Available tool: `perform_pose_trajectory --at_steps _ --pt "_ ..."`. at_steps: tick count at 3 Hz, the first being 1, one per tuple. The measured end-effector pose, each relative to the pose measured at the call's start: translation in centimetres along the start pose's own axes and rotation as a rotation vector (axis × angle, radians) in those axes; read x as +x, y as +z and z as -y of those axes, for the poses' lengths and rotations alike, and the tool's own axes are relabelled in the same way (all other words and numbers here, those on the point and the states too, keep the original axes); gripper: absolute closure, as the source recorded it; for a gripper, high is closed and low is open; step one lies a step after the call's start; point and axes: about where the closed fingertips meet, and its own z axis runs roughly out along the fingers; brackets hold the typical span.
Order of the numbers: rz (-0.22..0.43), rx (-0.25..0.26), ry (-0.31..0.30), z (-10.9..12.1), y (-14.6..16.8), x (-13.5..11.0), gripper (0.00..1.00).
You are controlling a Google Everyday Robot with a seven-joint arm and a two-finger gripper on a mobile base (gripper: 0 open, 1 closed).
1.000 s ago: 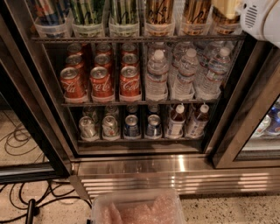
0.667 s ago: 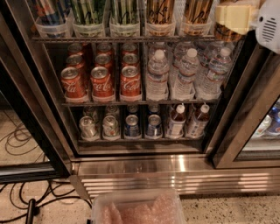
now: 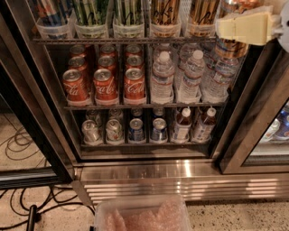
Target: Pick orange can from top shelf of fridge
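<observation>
The fridge (image 3: 149, 173) stands open in front of me. Its top shelf (image 3: 90, 41) is a dark wire rack lined with clear tubs of tall slim cans. My gripper (image 3: 235, 27) is at the top right, with a cream finger (image 3: 246, 28) lying across an orange can (image 3: 231, 48). The gripper is shut on this can. The can hangs in front of the shelf edge, over the water bottles, and its top is cut off by the frame. More orange cans (image 3: 165, 12) stand in the tubs to its left.
Green-striped tall cans (image 3: 90, 11) fill the second and third tubs from the left. Red cola cans (image 3: 104, 83) and water bottles (image 3: 162, 76) are on the middle rack, small cans and bottles below. A dark door frame (image 3: 253, 131) slants at right. A clear plastic bin (image 3: 142, 214) and cables (image 3: 27, 198) are on the floor.
My gripper has moved a little down and out of the fridge with the orange can, which now sits lower in front of the shelf edge. The rest of the fridge is unchanged.
</observation>
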Motion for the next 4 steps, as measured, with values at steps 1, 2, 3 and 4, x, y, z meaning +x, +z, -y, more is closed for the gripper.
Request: perform_pose_trajectory --at_steps 1,2,3,4 --pt "-0.034 -0.073 -0.012 -2.0 -0.1 0.8 1.00" --pt "-0.034 -0.074 -0.012 -2.0 -0.1 0.8 1.00" --pt "-0.040 -0.167 -0.023 -5.6 -0.2 1.4 1.00" --pt "-0.035 -0.316 -0.063 -12.5 -1.4 1.4 1.00"
